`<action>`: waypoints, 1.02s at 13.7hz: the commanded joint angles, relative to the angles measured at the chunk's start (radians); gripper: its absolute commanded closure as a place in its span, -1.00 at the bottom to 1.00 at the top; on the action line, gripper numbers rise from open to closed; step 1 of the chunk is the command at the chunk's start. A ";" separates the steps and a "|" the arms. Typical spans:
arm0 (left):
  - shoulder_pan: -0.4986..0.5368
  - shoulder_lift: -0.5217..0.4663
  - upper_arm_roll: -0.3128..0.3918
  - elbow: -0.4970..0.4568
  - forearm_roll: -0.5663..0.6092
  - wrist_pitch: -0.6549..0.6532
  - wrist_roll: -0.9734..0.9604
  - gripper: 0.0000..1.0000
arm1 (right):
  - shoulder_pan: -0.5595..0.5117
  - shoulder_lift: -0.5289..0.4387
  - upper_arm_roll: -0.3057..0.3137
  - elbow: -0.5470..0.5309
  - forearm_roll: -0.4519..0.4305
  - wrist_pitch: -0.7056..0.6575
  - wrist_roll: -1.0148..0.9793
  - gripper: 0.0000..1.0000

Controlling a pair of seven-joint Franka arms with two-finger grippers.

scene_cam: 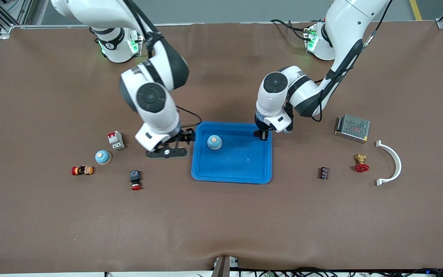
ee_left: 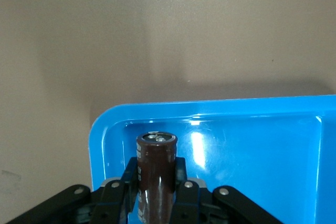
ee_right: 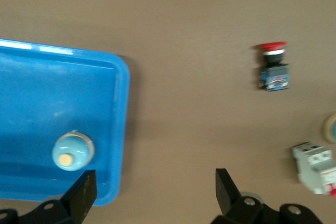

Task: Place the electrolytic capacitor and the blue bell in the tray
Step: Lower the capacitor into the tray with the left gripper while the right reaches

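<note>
Tray edges at both grippers, with brown mat all around.

I saw the shallow bright-blue rectangular plastic tray [scene_cam: 240, 169] at mid-table on the brown mat [scene_cam: 221, 223], a small light-blue domed bell [scene_cam: 214, 142] sitting inside it toward the right arm's end. My right gripper [scene_cam: 169, 148] hung over the tray's rim at that end, fingers spread wide and holding nothing. My left gripper [scene_cam: 262, 134] was over the tray's corner at its own end, pinching a dark-brown cylindrical electrolytic capacitor [ee_left: 156, 177] upright. Only the left wrist view showed that capacitor. The front and right wrist views showed a second light-blue bell [scene_cam: 103, 157] out on the mat, well apart from the tray.
</note>
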 commanded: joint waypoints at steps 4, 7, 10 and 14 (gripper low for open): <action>0.000 0.048 -0.001 0.026 0.069 0.027 -0.053 1.00 | -0.147 -0.075 0.015 -0.024 0.000 -0.075 -0.251 -1.00; -0.005 0.097 -0.003 0.069 0.151 0.026 -0.129 1.00 | -0.222 -0.081 0.013 -0.027 -0.001 -0.081 -0.365 -1.00; -0.016 0.127 -0.001 0.101 0.169 0.022 -0.143 1.00 | -0.301 -0.083 0.013 -0.027 -0.009 -0.087 -0.486 -1.00; -0.029 0.152 0.002 0.124 0.169 0.021 -0.143 1.00 | -0.406 -0.083 0.015 -0.027 -0.009 -0.086 -0.602 -1.00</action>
